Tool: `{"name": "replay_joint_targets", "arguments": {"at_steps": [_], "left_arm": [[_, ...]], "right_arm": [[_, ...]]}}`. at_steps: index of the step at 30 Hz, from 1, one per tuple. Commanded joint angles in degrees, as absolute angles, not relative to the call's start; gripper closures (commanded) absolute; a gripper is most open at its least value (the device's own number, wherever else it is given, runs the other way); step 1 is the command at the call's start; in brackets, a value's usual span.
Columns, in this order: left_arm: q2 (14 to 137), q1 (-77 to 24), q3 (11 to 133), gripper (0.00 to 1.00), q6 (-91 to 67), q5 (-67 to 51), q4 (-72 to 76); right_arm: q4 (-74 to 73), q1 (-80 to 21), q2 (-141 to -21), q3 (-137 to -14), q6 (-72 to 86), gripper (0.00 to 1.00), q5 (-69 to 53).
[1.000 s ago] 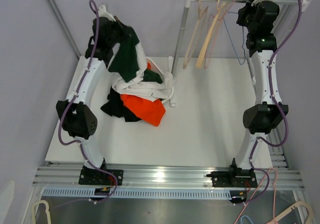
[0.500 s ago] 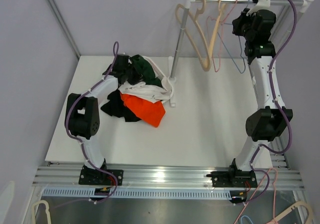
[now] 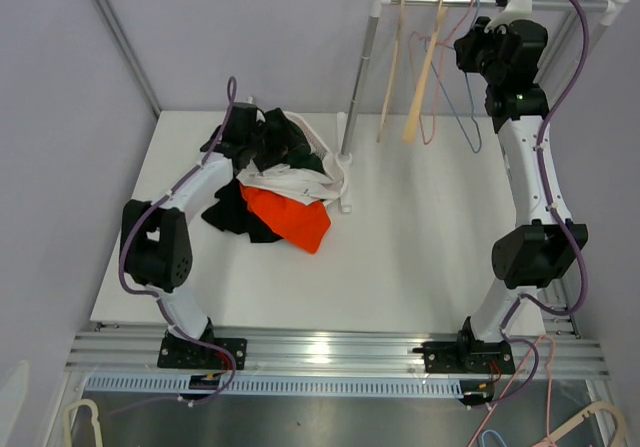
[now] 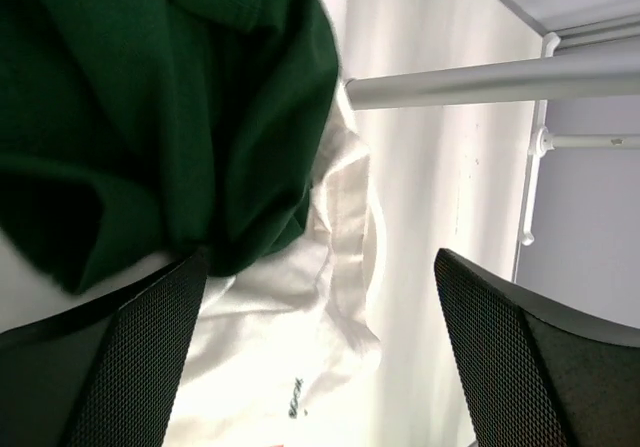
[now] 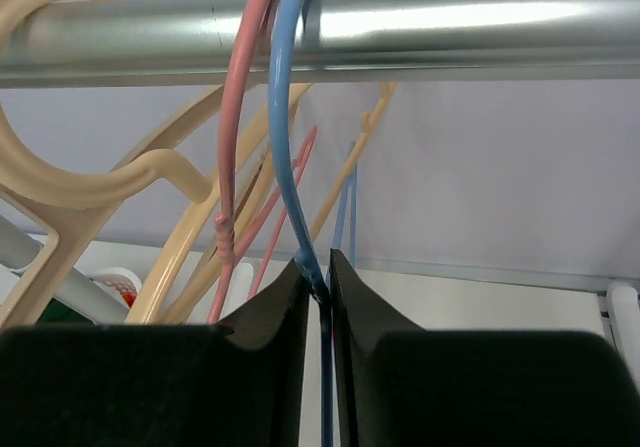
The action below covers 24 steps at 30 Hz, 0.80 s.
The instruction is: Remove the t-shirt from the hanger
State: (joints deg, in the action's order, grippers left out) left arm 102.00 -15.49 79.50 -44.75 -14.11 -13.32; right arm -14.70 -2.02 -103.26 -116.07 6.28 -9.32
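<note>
We are holding our left gripper (image 4: pixel 320 297) spread wide beside the green t-shirt (image 4: pixel 180 97), which is lying atop the clothes pile (image 3: pixel 285 207); our right gripper (image 5: pixel 320 277) is pinching the blue hanger (image 5: pixel 285 117) on the rail (image 5: pixel 450 27).

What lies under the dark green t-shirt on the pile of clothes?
A white garment lies directly under the green t-shirt, with orange cloth and black cloth lower. What else its folds cover is hidden.

Heap of white, orange, black garments (image 3: pixel 290 212), dark green t-shirt (image 3: pixel 285 137) on top, fills left rear against silver upright post (image 3: pixel 362 77). Cream hangers (image 3: pixel 425 67), pink wire hanger (image 5: pixel 232 117), blue wire hanger (image 5: pixel 278 117) crowd silver rail (image 5: pixel 450 17). Bare white tabletop (image 3: pixel 430 247) right of post: open.
</note>
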Motion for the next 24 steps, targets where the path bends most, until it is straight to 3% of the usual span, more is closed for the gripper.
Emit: {"name": "replay_joint_targets", "arguments": {"at_steps": [1, 3, 7, 10, 13, 14, 16, 20, 24], "left_arm": [[95.5, -15.4, 85.5, 0.00, -41.2, -11.1, -18.4], [92.9, -15.4, 87.6, 0.01, -39.9, -10.5, -19.9], [90.5, -15.4, 94.5, 0.01, -36.1, -11.3, -26.3], [88.7, -15.5, 103.3, 0.00, -33.9, -11.3, -30.8], [84.3, -15.4, 104.3, 0.01, -33.1, -11.3, -31.5], [83.2, -15.5, 104.2, 0.01, -33.0, -11.4, -31.6], [80.5, -15.5, 103.3, 0.01, -32.1, -11.9, -31.3], [75.2, -15.5, 100.1, 0.01, -31.1, -12.5, -31.6], [64.4, -15.6, 86.1, 0.01, -30.7, -14.9, -25.9]], "right_arm": [[-13.8, -2.1, -99.5, -118.0, 5.3, 0.84, -8.6], [-13.8, -2.0, -99.3, -117.9, 5.3, 0.82, -8.6], [-14.5, -2.0, -99.1, -118.4, 5.4, 0.59, -7.6], [-15.6, -2.0, -98.0, -118.6, 5.4, 0.54, -4.9], [-16.5, -1.8, -96.1, -118.2, 5.5, 0.49, -0.7], [-16.9, -1.6, -95.5, -118.3, 5.9, 0.49, -0.1], [-18.5, -1.1, -94.0, -118.2, 7.3, 0.36, 3.5], [-22.2, -1.2, -88.3, -114.7, 11.2, 0.24, 5.4], [-22.4, -2.5, -76.7, -102.3, 14.8, 0.00, 9.8]]}}
